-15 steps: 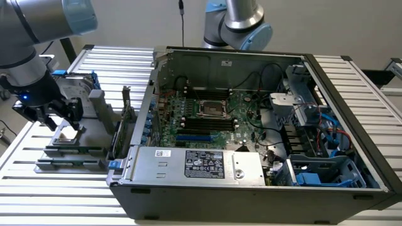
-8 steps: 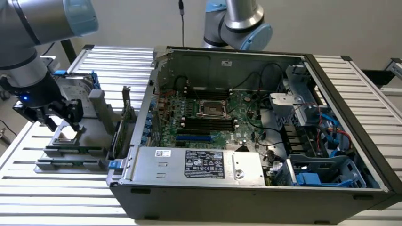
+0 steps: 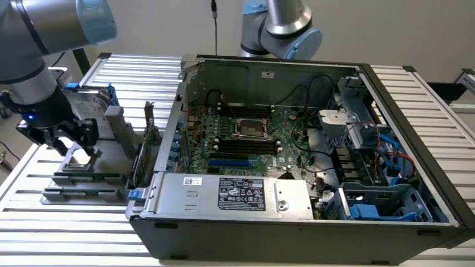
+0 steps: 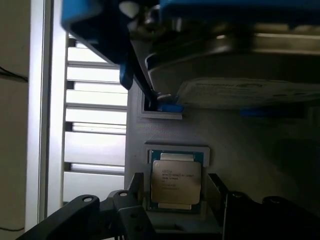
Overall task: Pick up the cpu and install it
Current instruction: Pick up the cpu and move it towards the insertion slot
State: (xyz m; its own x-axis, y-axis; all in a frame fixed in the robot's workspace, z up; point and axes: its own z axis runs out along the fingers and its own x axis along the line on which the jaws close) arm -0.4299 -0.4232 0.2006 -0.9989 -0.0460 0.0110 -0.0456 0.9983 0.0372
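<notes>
The cpu (image 3: pixel 78 161) is a small square chip with a silver top, lying flat in a pale holder on the grey parts stand at the exterior view's left. My gripper (image 3: pixel 74 151) hangs just above it, open, with one dark finger on each side. In the wrist view the cpu (image 4: pixel 176 182) lies between the two black fingers (image 4: pixel 134 196) of my gripper (image 4: pixel 176 200), with a gap on each side and nothing gripped. The bare cpu socket (image 3: pixel 251 129) sits on the green motherboard inside the open computer case (image 3: pixel 297 222).
A silver hard drive in a blue frame (image 3: pixel 90 105) stands just behind the cpu, close to my wrist, and looms over the holder in the wrist view (image 4: pixel 240 65). Two green memory sticks (image 3: pixel 82 179) lie in front. The power supply (image 3: pixel 237 194) borders the motherboard.
</notes>
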